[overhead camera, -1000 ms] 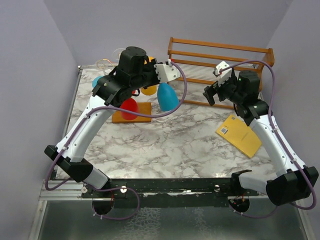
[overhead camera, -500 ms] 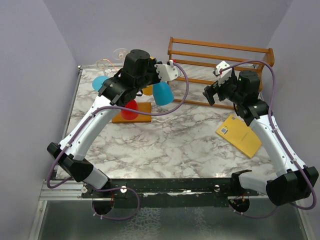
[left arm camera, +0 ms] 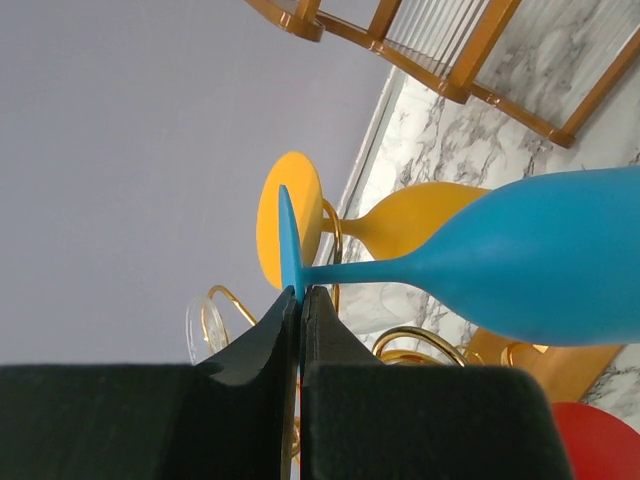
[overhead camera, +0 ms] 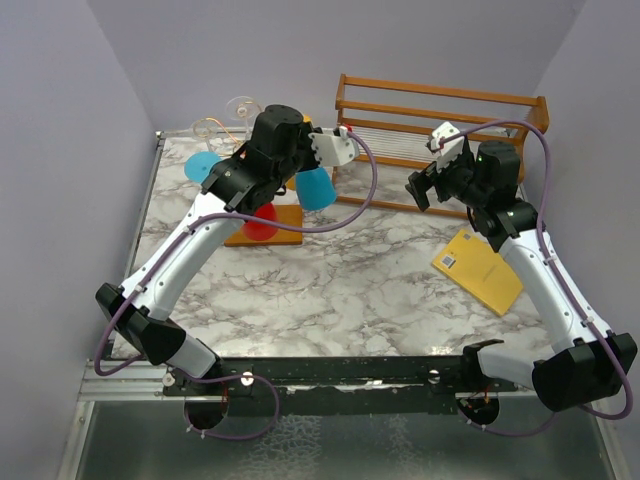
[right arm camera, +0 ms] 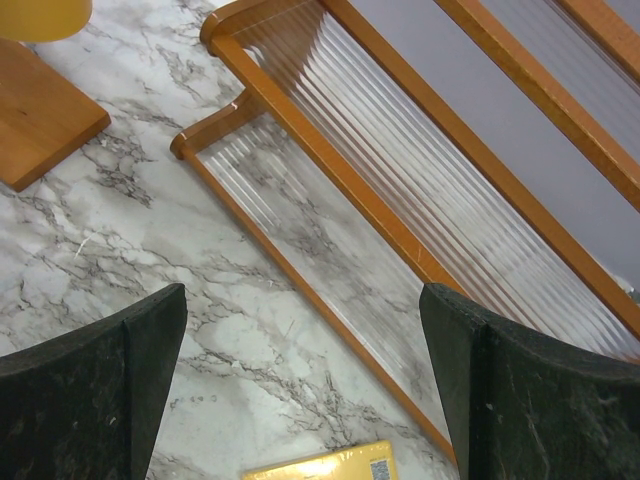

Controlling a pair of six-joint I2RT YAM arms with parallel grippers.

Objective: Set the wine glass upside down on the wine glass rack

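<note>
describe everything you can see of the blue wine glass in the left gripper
The blue wine glass looks matte and opaque, one solid blue throughout: a rounded bowl, a slim stem and a thin flat foot. The left gripper is shut on the foot's edge, and nothing else visibly touches the glass. From above, it hangs in the air, tilted, with the bowl lower than the foot, beside the wine glass rack and in front of a yellow glass.

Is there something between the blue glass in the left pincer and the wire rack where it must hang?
Yes. A yellow glass hangs on the rack just behind the blue glass, and a red glass hangs lower. The left pincer, shut on the blue glass's foot, probably has to steer past them.
</note>
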